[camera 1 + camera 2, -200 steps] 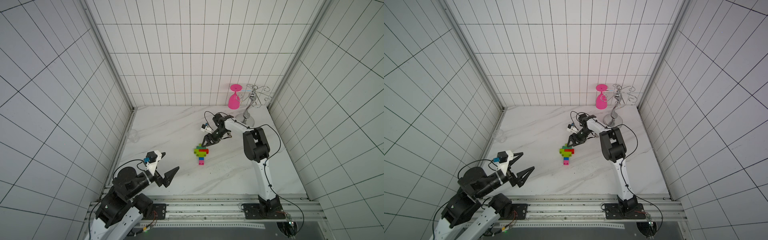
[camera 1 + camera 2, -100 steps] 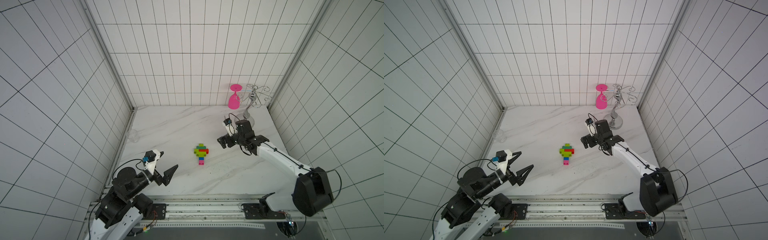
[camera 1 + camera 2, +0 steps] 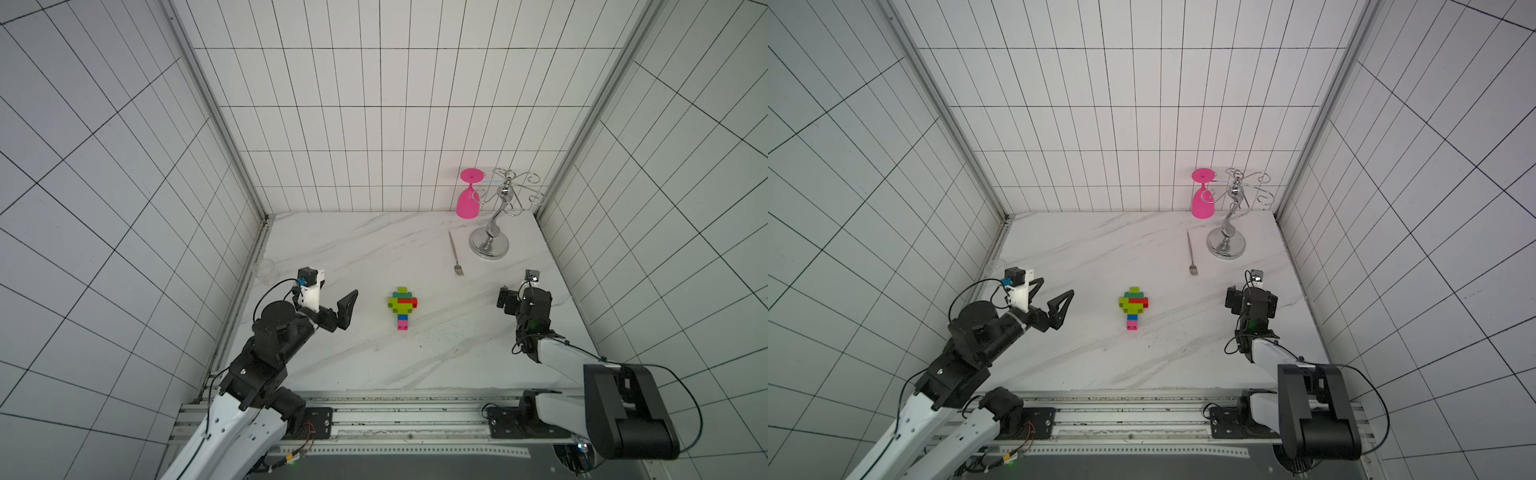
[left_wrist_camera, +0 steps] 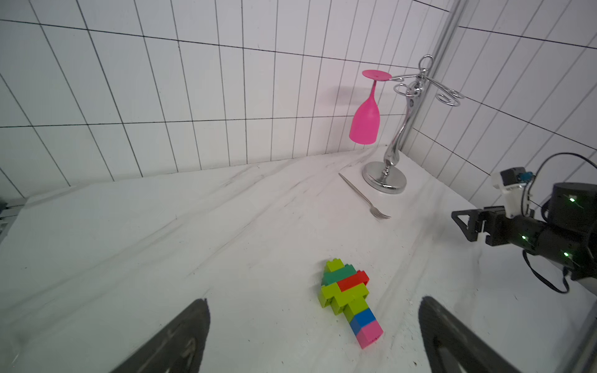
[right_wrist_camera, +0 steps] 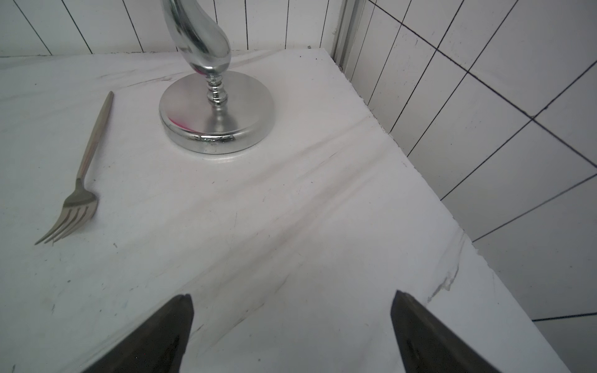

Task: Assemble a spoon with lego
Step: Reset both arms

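The spoon (image 3: 402, 306) lies flat in the middle of the marble table, seen in both top views (image 3: 1133, 306). It is made of joined lego: a lime-green, dark-green and red head with a blue-and-pink handle toward the front edge. My left gripper (image 3: 332, 299) hovers open to its left, apart from it. In the left wrist view the spoon (image 4: 347, 292) lies just ahead of the wide-open left gripper (image 4: 313, 302). My right gripper (image 3: 517, 296) is open at the table's right side, far from the spoon. The right wrist view shows only bare marble between the jaws of the right gripper (image 5: 292, 297).
A metal fork (image 3: 455, 253) lies at the back right beside a chrome glass stand (image 3: 490, 245). A pink glass (image 3: 467, 203) hangs upside down from the stand. A clear cup (image 3: 264, 270) stands by the left wall. Tiled walls close three sides.
My right arm has drawn back from the spoon to the table's right side and its jaws have opened. The left arm has moved a little toward the back wall. The spoon lies where it was.
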Controlling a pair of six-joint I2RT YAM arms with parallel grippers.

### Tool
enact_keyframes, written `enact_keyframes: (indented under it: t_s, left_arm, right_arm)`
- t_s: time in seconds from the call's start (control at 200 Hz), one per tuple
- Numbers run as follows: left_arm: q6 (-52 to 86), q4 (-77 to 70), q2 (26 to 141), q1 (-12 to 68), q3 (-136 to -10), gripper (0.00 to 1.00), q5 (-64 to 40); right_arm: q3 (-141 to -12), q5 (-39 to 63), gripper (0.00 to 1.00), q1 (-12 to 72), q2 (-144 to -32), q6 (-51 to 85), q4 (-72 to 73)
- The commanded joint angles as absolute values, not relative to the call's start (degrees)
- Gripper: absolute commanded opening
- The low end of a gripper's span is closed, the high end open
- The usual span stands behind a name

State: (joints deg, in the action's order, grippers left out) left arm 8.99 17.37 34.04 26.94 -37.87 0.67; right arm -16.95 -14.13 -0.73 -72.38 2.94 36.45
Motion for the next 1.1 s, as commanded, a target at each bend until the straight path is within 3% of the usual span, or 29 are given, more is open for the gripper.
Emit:
enact_keyframes:
  t_s: [0.0,0.065,0.16,0.315,0.435,0.485,0.635,0.755,0.795,0.865,0.96,1.094]
  left_arm:
    - [8.4,1.5,43.5,24.9,-36.8,0.99,13.0]
    - [7.7,-3.9,51.1,21.5,-36.8,0.99,15.3]
    - [7.4,-8.7,60.9,14.6,-36.2,0.99,17.7]
    - [6.6,-18.9,70.6,3.6,-28.7,0.99,16.5]
    - [5.8,-32.2,75.2,-0.8,-22.3,0.99,14.5]
    - [4.9,-28.6,75.2,-0.9,-24.5,0.98,10.6]
    - [7.3,-40.2,80.6,-1.2,-23.2,0.98,9.3]
    - [4.6,-73.0,94.6,-1.2,-15.2,0.98,8.8]
    - [5.3,-66.6,91.9,-0.9,-16.2,0.99,9.2]
    - [7.7,-42.4,88.2,-1.2,-25.4,0.99,11.0]
    - [4.8,-55.0,92.3,0.9,-22.7,0.99,15.0]
    - [6.6,-44.7,89.4,1.0,-25.5,0.99,16.0]
  right_arm:
    - [-14.1,-13.3,0.99,-3.8,-77.8,9.9,54.7]
    - [-10.7,-8.7,0.98,-5.9,-86.4,10.3,71.7]
    - [-9.7,-2.3,0.99,-5.9,-91.5,7.6,79.4]
    - [-16.0,-4.1,0.99,-4.8,-86.3,7.1,60.1]
    - [-25.3,0.6,0.99,-2.1,-88.1,1.1,45.2]
    - [-24.9,0.0,0.99,-1.3,-88.2,0.7,46.1]
    - [-24.8,0.2,0.99,-1.5,-88.5,0.8,46.9]
    - [-24.9,0.2,0.99,-1.5,-88.5,0.8,46.7]
    - [-24.8,0.1,0.99,-1.5,-88.4,0.7,46.7]
    - [-24.8,0.2,0.99,-1.5,-88.5,0.7,46.7]
    - [-24.9,0.2,0.99,-1.5,-88.4,0.7,46.6]
    - [-24.9,0.1,0.99,-1.5,-88.4,0.7,46.6]
